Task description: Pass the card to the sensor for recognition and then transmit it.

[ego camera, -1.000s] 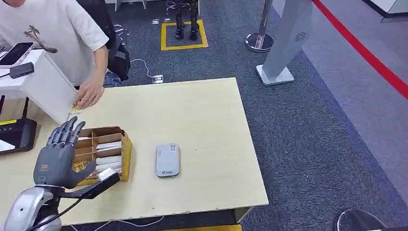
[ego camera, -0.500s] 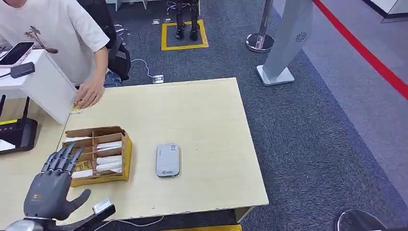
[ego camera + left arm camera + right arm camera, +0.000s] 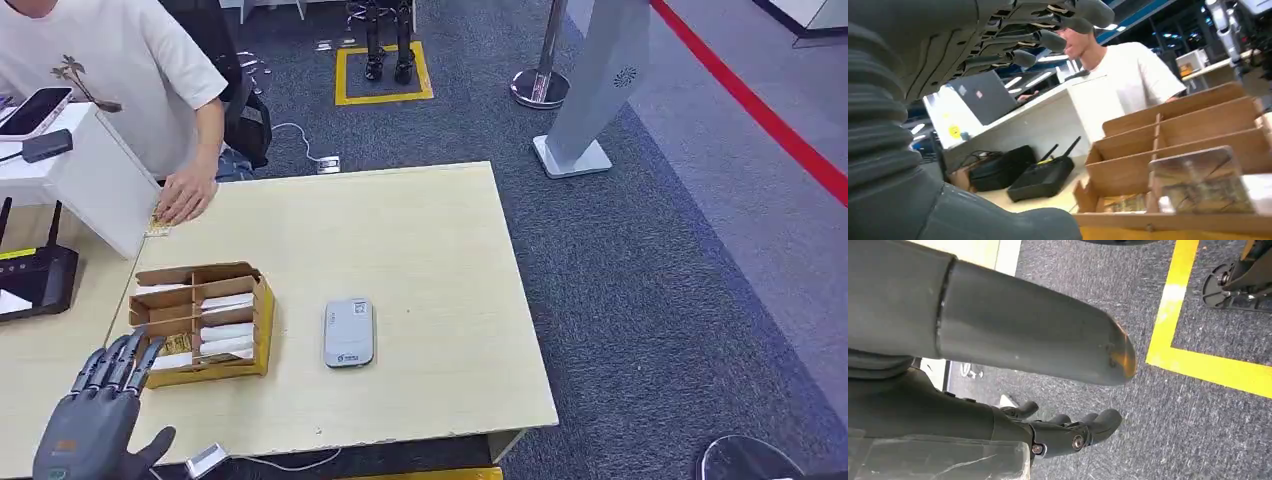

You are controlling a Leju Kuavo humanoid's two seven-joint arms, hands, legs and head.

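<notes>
A cardboard tray (image 3: 262,320) with dividers stands on the left part of the wooden table (image 3: 430,250); white and printed cards (image 3: 226,333) lie in its slots. To the tray's right lies the flat grey sensor (image 3: 348,332). My left hand (image 3: 95,425) hovers at the table's near left edge, just short of the tray, fingers spread and empty. In the left wrist view its fingers (image 3: 1048,22) reach above the tray (image 3: 1168,130), where a glossy card (image 3: 1200,182) stands in the nearest slot. My right hand (image 3: 1073,432) hangs over the carpet, holding nothing.
A person (image 3: 110,70) stands at the far left corner, one hand (image 3: 185,198) pressing a small card (image 3: 156,226) on the table. A black router (image 3: 35,280) and a white box (image 3: 95,180) with a phone sit left. A grey pillar (image 3: 600,90) stands beyond.
My left hand has drawn back from over the tray toward the table's near edge and sunk lower in the head view, still empty. The person's hand has stayed put.
</notes>
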